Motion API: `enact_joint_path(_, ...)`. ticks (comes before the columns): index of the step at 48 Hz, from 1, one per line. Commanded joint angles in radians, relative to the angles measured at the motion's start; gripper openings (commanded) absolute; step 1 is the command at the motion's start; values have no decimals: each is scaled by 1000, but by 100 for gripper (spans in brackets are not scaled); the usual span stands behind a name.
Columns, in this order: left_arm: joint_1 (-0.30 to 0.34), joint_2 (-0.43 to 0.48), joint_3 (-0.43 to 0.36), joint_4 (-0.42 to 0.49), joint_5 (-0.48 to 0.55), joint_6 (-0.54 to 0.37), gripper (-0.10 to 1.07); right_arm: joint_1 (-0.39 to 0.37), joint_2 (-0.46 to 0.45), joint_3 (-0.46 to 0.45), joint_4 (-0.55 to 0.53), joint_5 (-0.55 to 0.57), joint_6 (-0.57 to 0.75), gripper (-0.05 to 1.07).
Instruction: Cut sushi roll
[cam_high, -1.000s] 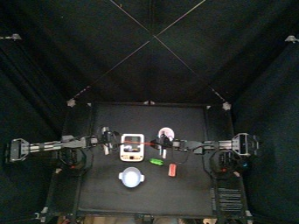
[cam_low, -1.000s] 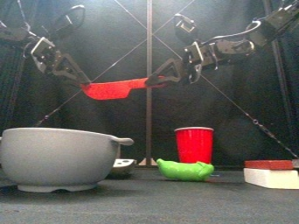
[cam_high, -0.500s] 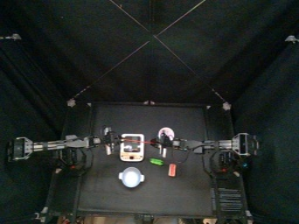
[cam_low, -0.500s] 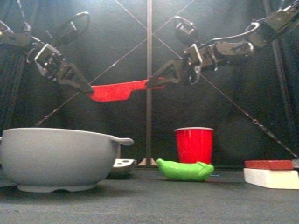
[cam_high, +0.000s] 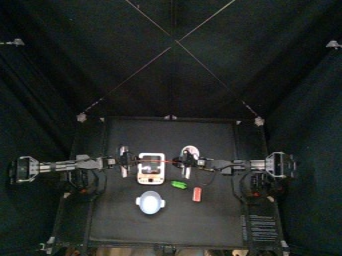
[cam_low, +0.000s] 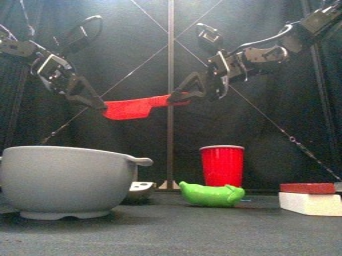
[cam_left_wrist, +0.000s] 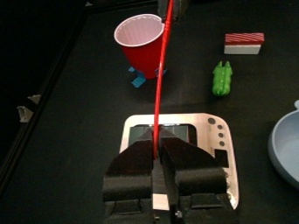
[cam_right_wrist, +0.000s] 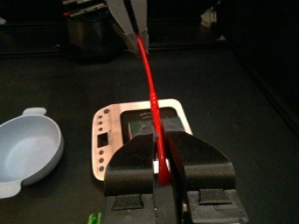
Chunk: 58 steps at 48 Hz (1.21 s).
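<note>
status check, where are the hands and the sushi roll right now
Both hands up over the white board, left hand and right hand each pinching an end of the red knife. Sushi roll on the counter, right of the green piece. No cut yet.

High over the board, the red knife spans the gap between both grippers, barring passage there. Below it the air is open down to the counter. Along the front stand the bowl, cup, green piece and block, with gaps between.
</note>
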Motion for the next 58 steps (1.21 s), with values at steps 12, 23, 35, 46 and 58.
enact_joint_path(12, 20, 23, -40, 8, -31, -5, 33, -64, -21, -199, 167, 454, -6, 30)
enact_joint_path(23, 66, 44, -114, -23, 66, -5, 33, -138, -29, -262, 209, 614, -21, 30)
enact_joint_path(35, 84, 72, -224, -28, 179, -2, 33, -193, -12, -350, 213, 729, -26, 29)
enact_joint_path(46, 94, 74, -339, -31, 351, 0, 33, -253, 21, -459, 261, 900, -26, 29)
enact_joint_path(58, 137, 86, -437, -161, 534, 98, 33, -314, 123, -604, 328, 1109, -29, 29)
